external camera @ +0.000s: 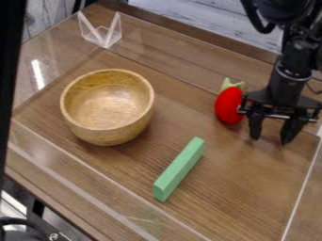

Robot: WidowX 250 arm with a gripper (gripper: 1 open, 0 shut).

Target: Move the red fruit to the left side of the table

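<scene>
So the red fruit (229, 104) is sitting on the tabletop (239, 179) over on the right side of the view, leafy top pointing up and back, not far from the clear acrylic wall (302, 202) on that side. The gripper (276, 129) is pointing straight down just to the right of it, fingers spread apart and down near the wood, holding nothing. There's a small gap between the nearest finger and the fruit, so it's beside it rather than around it. The wooden bowl (108, 105) takes up a good chunk of the left-middle, and the green block (180, 168) lies diagonally in front, between bowl and fruit but closer to the near edge. Bare wood shows behind the bowl toward the far edge, plus a strip along the front left. A little clear folded stand (100, 30) sits at the far left corner.
</scene>
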